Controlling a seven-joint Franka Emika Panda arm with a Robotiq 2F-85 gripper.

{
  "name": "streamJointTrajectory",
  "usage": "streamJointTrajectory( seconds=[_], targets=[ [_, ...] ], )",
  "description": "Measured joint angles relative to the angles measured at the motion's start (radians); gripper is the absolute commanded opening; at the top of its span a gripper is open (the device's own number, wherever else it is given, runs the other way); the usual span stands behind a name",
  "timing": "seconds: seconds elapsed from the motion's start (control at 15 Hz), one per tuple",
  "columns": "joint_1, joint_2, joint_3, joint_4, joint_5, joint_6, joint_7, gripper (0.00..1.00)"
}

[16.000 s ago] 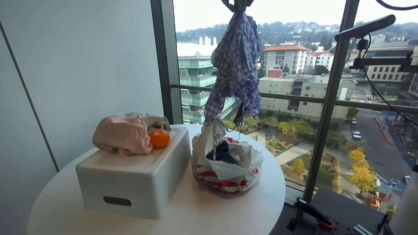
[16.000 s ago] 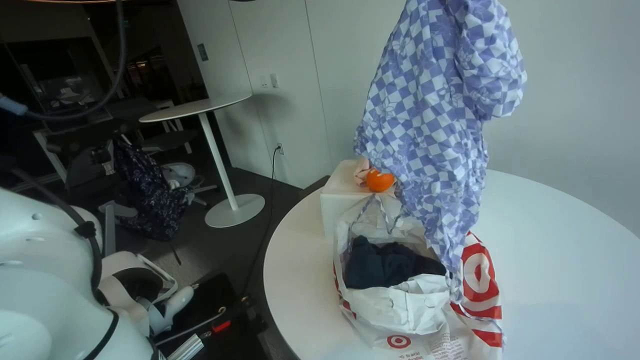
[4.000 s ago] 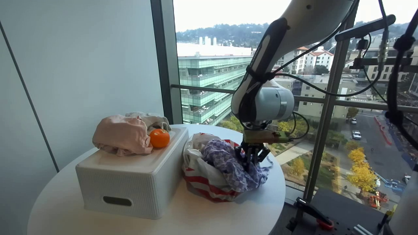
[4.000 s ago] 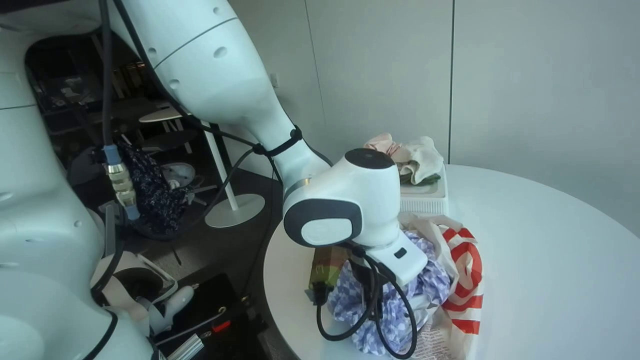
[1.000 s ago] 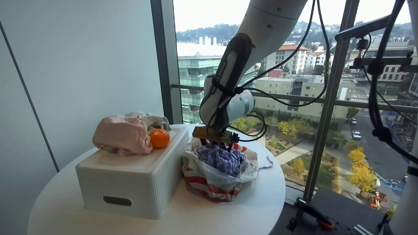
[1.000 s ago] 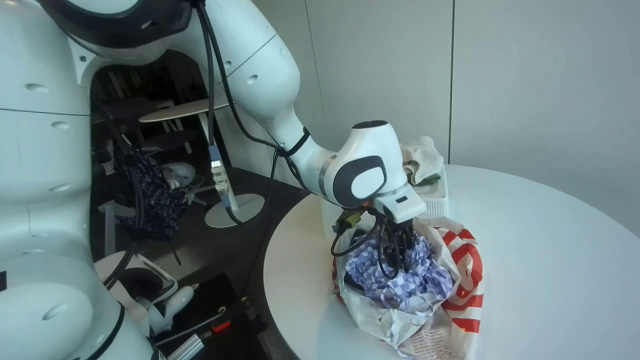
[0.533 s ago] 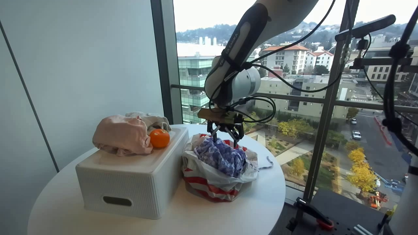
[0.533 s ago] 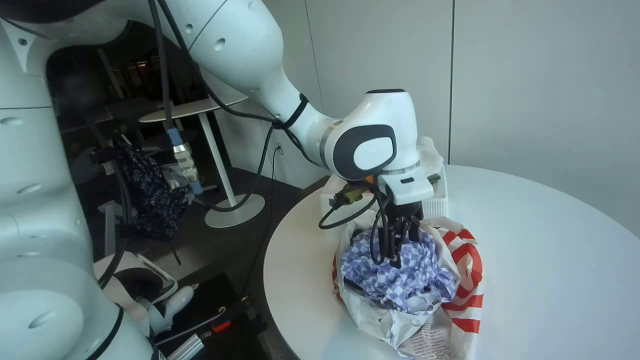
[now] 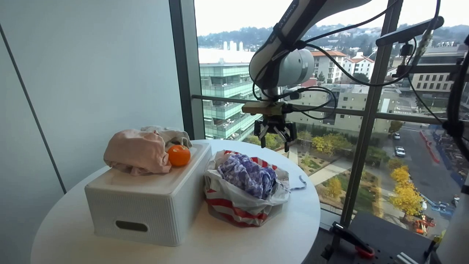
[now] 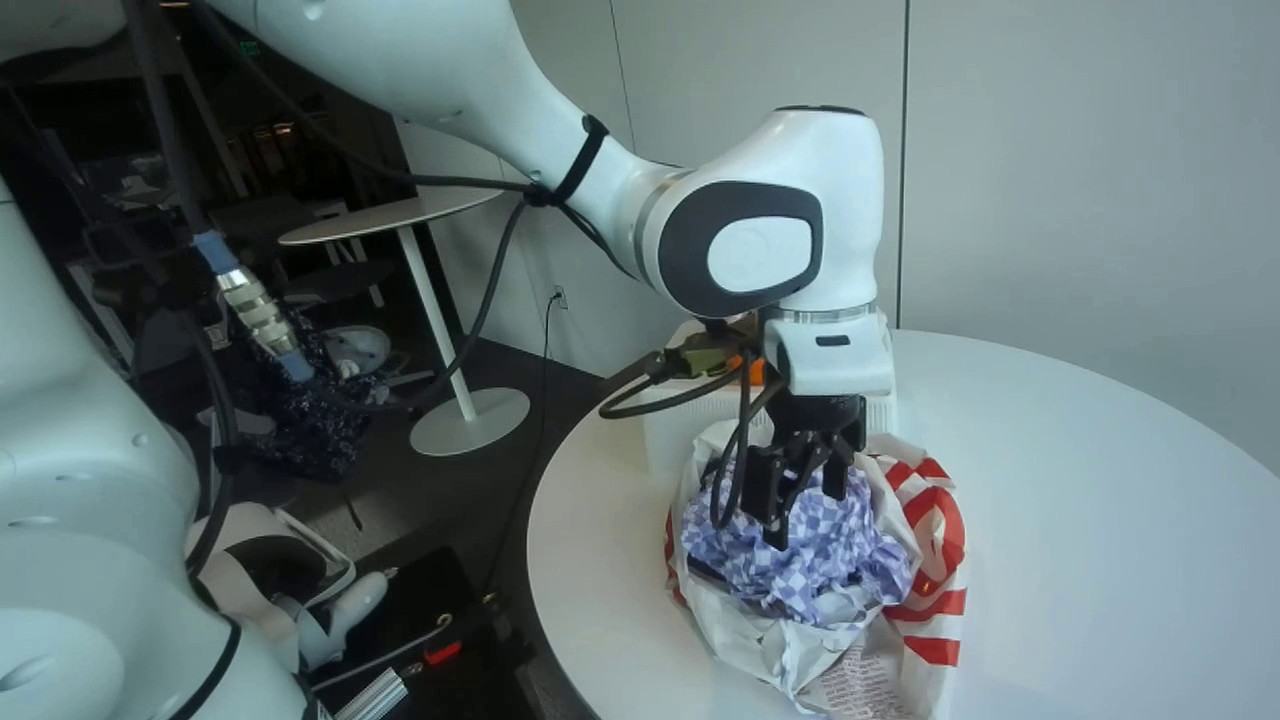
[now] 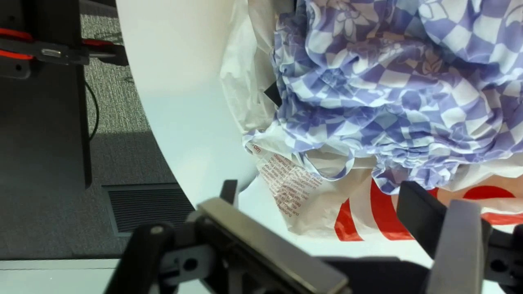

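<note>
The gripper [image 9: 274,146] hung in the air above the desk [image 9: 234,245], its jaws spread wide apart, with a clear gap between the fingertips and the purple-and-white checkered cloth [image 9: 249,175] below. That cloth, the thing nearest to it, lay bunched inside a white plastic shopping bag [image 9: 232,198] with red stripes, heaped up to the bag's rim. The wrist view showed flowers printed among its checks, a gathered edge spilling over the rim, and a thin loop of strap [image 11: 333,178] hanging across the bag's small red lettering. A dark corner [image 11: 273,94] poked out between the cloth and the bag's wall; what it belonged to could not be told. A narrow pale strip [image 9: 298,188] lay curled on the desk just beside the bag.

Next to the bag stood a white ribbed box [image 9: 133,209] with a slot in its end. On it rested a pink cloth [image 9: 137,150], a rumpled off-white cloth [image 9: 177,137] and, just beside the pink one, an orange fruit [image 9: 179,155]. In an exterior view a round table [image 10: 390,217] stood farther back.
</note>
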Motion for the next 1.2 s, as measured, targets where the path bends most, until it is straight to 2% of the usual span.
streamJointTrajectory(
  seconds=[0.27,0.47,0.67,0.93,1.2],
  targets=[
    [-0.048,-0.009,0.011,-0.033,-0.059,-0.107,0.023,1.0],
    [-0.059,-0.005,0.028,-0.08,-0.074,-0.153,0.024,1.0],
    [-0.059,0.024,0.053,-0.119,-0.103,-0.11,0.085,1.0],
    [-0.057,0.138,0.061,-0.118,-0.194,0.049,0.242,1.0],
    [-0.049,0.253,0.056,-0.074,-0.216,0.069,0.308,1.0]
  ],
)
